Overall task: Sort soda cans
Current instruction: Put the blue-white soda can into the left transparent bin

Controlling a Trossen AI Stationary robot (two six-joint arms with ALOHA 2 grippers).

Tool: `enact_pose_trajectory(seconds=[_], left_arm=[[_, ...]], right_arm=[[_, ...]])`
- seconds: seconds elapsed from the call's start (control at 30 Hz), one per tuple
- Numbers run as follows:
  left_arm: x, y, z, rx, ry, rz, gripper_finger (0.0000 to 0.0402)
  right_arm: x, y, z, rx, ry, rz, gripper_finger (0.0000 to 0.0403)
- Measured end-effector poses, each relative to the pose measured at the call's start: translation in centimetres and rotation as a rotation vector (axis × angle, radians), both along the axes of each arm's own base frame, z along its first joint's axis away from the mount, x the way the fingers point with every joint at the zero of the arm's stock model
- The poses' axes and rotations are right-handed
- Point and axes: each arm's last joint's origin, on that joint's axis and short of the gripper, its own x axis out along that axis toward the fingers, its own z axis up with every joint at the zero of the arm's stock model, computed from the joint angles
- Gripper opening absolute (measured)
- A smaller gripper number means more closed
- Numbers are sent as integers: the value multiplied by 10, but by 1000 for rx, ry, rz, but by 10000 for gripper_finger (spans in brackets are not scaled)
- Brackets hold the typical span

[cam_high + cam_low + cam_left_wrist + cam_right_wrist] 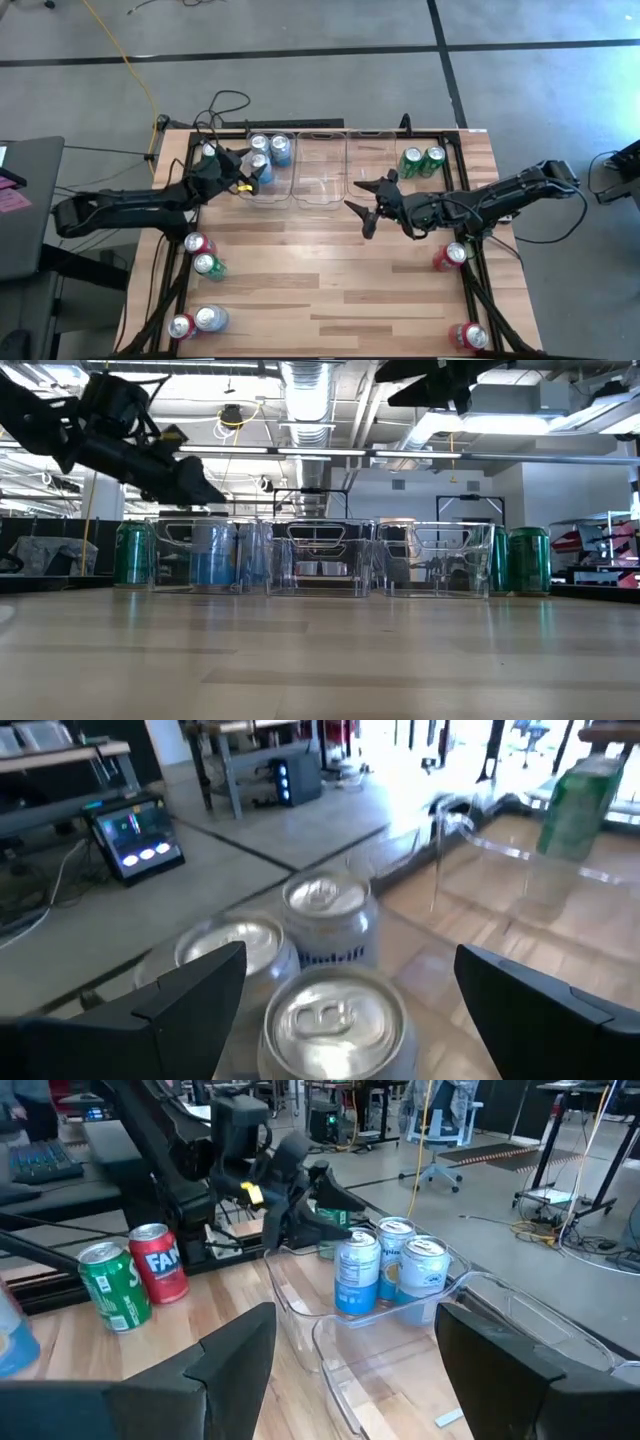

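Note:
Three blue soda cans [262, 160] stand upright in the left one of three clear bins [320, 185] at the table's far side. My left gripper [250, 172] hovers open just above them at the bin's left side; in the left wrist view its fingers [190, 1000] stand either side of the nearest can's silver top [335, 1020], apart from it. My right gripper [365, 205] hangs open and empty over the table in front of the right bin. Two green cans [422, 160] stand right of the bins. Red, green and blue cans [200, 255] stand on the table's left side.
One more can [208, 152] stands left of the bins, by my left arm. Two red cans [452, 256], [470, 336] stand at the right edge, a red and a blue one [198, 322] at the near left corner. The middle and right bins hold nothing; bare wood fills the table's middle.

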Motion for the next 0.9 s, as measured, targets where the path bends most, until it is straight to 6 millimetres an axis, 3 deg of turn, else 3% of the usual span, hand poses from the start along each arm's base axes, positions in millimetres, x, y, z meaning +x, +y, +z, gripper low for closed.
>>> enact_pose_trajectory(seconds=[0.2, 0.57, 0.9], left_arm=[[-4, -18, 16, 4, -7, -81, 355], [-10, -64, 88, -89, 123, -354, 355], [0, -100, 100, -108, 132, -543, 344]], right_arm=[[1, 3, -1, 11, -7, 10, 291], [5, 4, -3, 28, -27, 9, 291], [5, 4, -4, 2, -5, 12, 291]])
